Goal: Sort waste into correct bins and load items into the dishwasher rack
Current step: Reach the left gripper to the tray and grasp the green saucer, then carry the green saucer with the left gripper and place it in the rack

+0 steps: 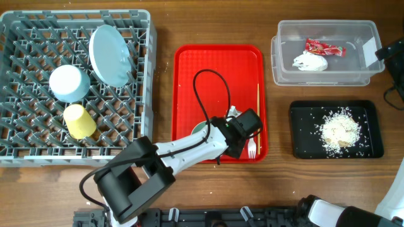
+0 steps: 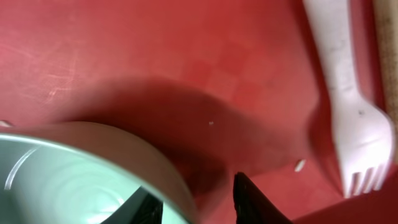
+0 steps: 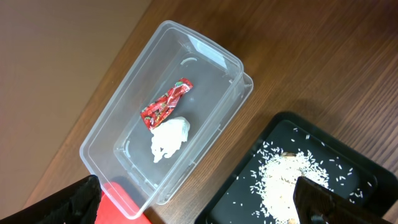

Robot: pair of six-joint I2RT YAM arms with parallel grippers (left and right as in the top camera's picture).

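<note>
Pale-green saucer-bowl (image 2: pixel 74 180), glossy, smooth rim, on red tray (image 2: pixel 155 56); your left gripper (image 2: pixel 193 194) straddles rim, jaws apart; right gripper (image 3: pixel 198 186) spread wide.

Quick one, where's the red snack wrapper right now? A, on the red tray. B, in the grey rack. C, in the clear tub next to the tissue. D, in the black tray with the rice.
C: the red snack wrapper lies inside the clear tub beside the white tissue, while the black tray holds only rice crumbs.
</note>
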